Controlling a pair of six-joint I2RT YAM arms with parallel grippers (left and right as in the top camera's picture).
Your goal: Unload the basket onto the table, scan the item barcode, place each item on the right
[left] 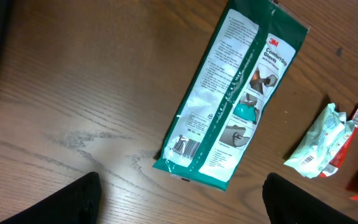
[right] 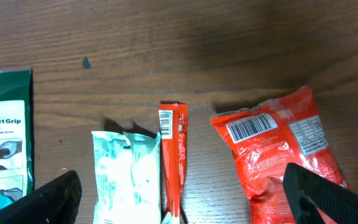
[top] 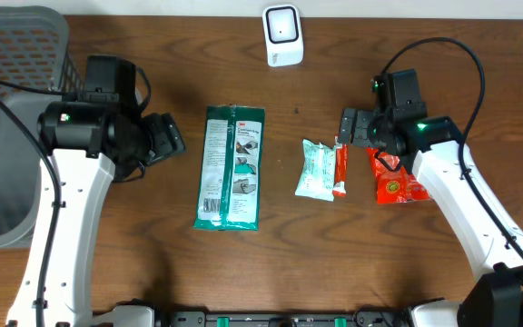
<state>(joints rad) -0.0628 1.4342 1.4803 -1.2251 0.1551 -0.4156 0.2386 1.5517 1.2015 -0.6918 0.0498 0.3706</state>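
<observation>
**Left end effector** (top: 172, 136): the jaws stand wide apart, with nothing between them. Both fingers (left: 73, 199) are clear of every object.

**Task item:** the green glove package (top: 231, 168) lies flat on the surface (top: 152, 272), directly ahead of the left end effector. It is well below the fingertips and touches neither. Its printed face is up. The barcode (left: 185, 146) is on the white panel at the end of the package nearest this end effector.

**Right end effector** (top: 347, 127): the jaws are fully spread and hold nothing. Three items lie on the surface ahead of and below it.
- A thin red stick pack (right: 172, 158) lies roughly on the centre line between the fingers.
- A pale green packet (right: 126, 177) lies just beside the stick pack, on the glove package side. The two edges appear to touch.
- A red bag (right: 272, 149) lies on the other side, barcode up. One finger (right: 328, 196) partly overlaps it in the wrist view. Contact cannot be determined.

**Scanner** (top: 281, 36): the white unit stands at the far edge of the surface, well apart from both end effectors.

**Basket** (top: 7, 54): the grey basket sits behind the left arm.
</observation>
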